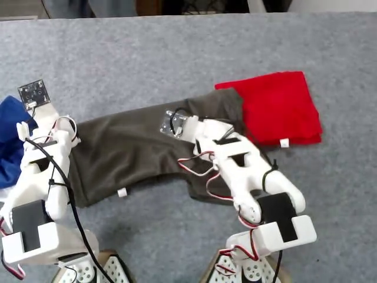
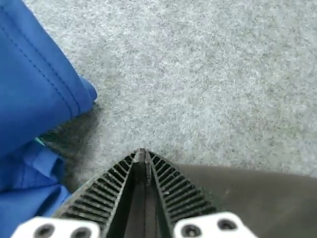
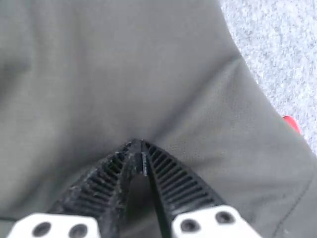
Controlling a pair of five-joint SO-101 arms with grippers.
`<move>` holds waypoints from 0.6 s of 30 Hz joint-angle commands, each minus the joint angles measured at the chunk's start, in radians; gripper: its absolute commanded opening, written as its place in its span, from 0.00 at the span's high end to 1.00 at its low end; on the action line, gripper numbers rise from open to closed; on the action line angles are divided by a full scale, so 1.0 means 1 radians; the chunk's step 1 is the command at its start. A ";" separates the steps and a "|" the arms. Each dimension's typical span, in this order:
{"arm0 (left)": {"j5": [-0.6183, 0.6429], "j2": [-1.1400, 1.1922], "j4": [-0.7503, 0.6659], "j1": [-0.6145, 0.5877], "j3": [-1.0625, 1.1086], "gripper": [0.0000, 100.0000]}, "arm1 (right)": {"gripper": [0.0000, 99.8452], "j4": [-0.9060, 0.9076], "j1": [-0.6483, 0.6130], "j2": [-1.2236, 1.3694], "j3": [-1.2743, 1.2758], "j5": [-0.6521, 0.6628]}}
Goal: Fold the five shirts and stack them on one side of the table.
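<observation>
- Olive shirt (image 1: 135, 150) across the middle of the high view, spread out and rumpled on the grey table cover (image 1: 177, 53). My left arm (image 1: 41, 171) stands at its one end, and my right arm (image 1: 235, 162) leans in over the other half.
- Same view: a red shirt (image 1: 280, 106) lies folded just past the right arm's wrist, with the olive shirt's far end lying over its edge. A blue shirt (image 1: 9, 141) lies bunched on the outer side of the left arm.
- Left wrist view: the left gripper (image 2: 142, 154) has its ribbed jaws pressed together, tips meeting. The olive shirt (image 2: 257, 198) lies right beside the jaws, its edge running up to the tips. I can't tell whether any cloth is pinched. Bare grey cover sits ahead of the tips, and the blue shirt (image 2: 34, 94) is off to the other side, near but not touching.
- Right wrist view: the right gripper (image 3: 138, 146) is also closed tip to tip, down on the olive shirt (image 3: 124, 64), which lies under and all around the jaws. Creases run toward the tips, but no cloth is gripped. A sliver of the red shirt (image 3: 292, 124) shows beyond the olive hem.
</observation>
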 commanded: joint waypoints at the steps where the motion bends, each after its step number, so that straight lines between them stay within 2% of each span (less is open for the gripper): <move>1: -0.012 -0.005 -0.020 0.004 -0.016 0.97 | 0.99 -0.014 0.020 0.004 -0.016 0.003; 3: -0.012 -0.002 -0.020 0.004 -0.016 0.97 | 0.99 -0.014 0.020 0.018 -0.021 0.003; 9: -0.114 0.049 -0.063 0.031 -0.024 0.97 | 0.99 -0.014 0.020 0.041 -0.045 0.003; 18: -0.055 0.052 -0.075 0.027 -0.031 0.97 | 0.99 -0.015 0.020 0.042 -0.047 0.003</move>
